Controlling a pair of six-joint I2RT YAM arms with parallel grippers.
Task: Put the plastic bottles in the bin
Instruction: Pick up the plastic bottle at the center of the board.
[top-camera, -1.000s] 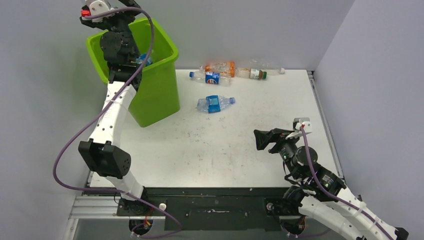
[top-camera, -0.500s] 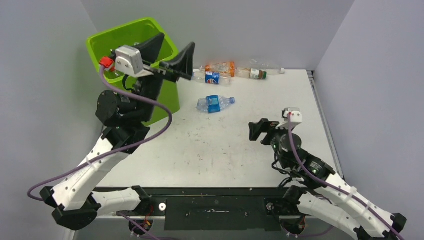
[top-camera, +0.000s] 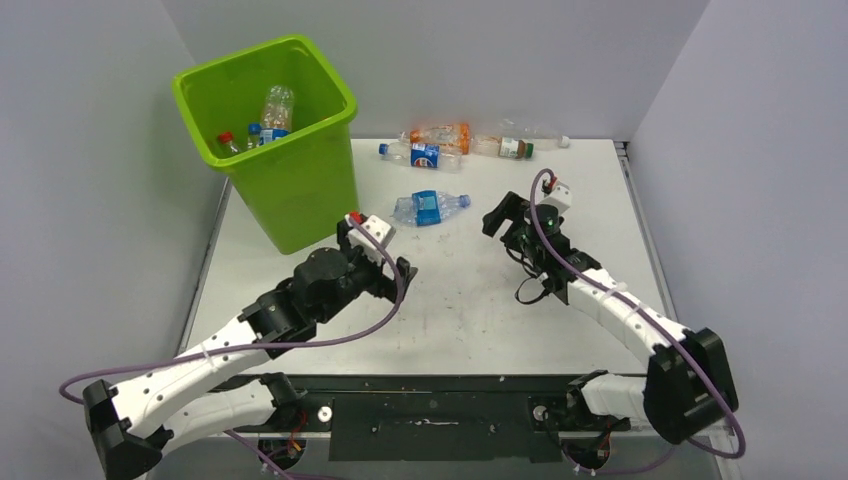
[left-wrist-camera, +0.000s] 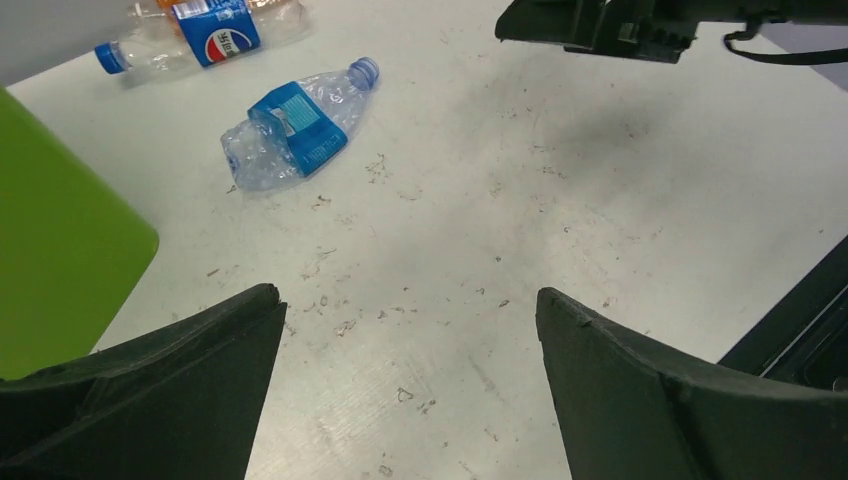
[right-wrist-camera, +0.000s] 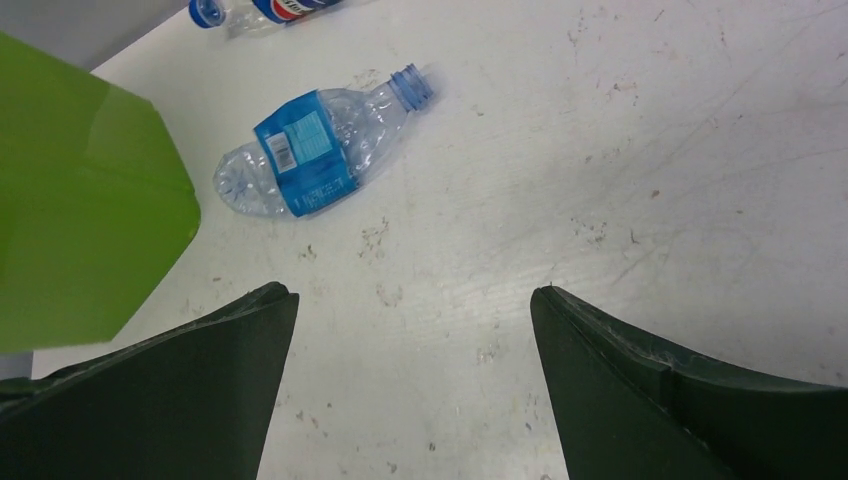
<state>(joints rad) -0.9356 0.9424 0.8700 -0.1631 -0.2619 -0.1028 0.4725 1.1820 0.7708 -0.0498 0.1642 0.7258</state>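
Both tools are released and carry nothing. The left gripper (left-wrist-camera: 410, 300) has its jaws spread wide over bare table (top-camera: 450, 310), and the right gripper (right-wrist-camera: 410, 295) stands much the same.

The crushed blue-label bottle (left-wrist-camera: 300, 125) lies on its side ahead of both, a little left of centre in each wrist view, cap pointing away. That is my main worry: either arm could go for it, and the right arm's fingers already show at the top of the left wrist view. If I send both in, they could meet over the bottle.

The bottle is dented, light and slick. I judge that a pinch across its rounded body could squirt it out sideways or skid it along the table.

The bin (top-camera: 300, 190) stands just left of the left gripper, with a few bottles (top-camera: 275, 110) already inside. A wide swing on the lift could clip its wall and shove or tip it.

Further ahead, near the back wall, lie the Pepsi bottle (top-camera: 425, 155), the orange bottle (top-camera: 445, 135) and a clear one with a green label (top-camera: 515, 147), close together. Grabbing one may nudge its neighbours and set them rolling.
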